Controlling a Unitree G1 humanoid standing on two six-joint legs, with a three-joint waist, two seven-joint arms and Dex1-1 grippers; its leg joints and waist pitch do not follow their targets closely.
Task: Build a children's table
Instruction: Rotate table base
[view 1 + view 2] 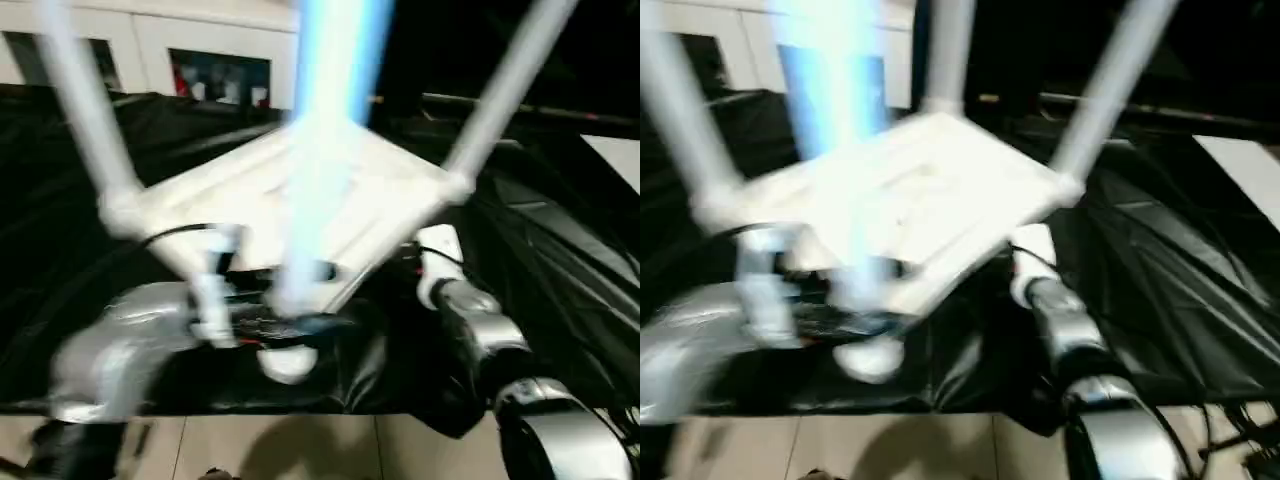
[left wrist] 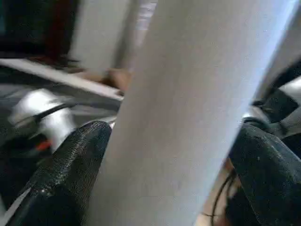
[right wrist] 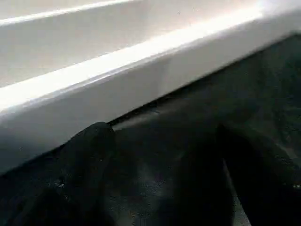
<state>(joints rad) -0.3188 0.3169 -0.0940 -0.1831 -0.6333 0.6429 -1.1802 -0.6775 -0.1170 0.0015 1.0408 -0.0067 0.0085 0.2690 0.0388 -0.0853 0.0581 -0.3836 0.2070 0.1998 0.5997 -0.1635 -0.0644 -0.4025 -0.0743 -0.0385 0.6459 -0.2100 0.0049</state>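
Note:
The children's table stands upside down on the black-draped work table, its white top (image 1: 380, 195) flat and white legs rising from the corners. One leg (image 1: 90, 110) stands at the left, one (image 1: 500, 90) at the right, one (image 1: 950, 50) at the back. My left gripper (image 2: 174, 132) is open around the near leg (image 2: 188, 94), a black finger (image 2: 70, 165) on each side of it. My right gripper (image 3: 164, 136) is open and holds nothing, low over the black cloth just before the top's near right edge (image 3: 141, 61).
The black cloth (image 1: 560, 260) hangs in folds over the work table's front edge, with pale floor tiles (image 1: 300, 445) below. White cabinets (image 1: 200, 30) stand at the back left. A white surface (image 1: 615, 160) lies at the far right.

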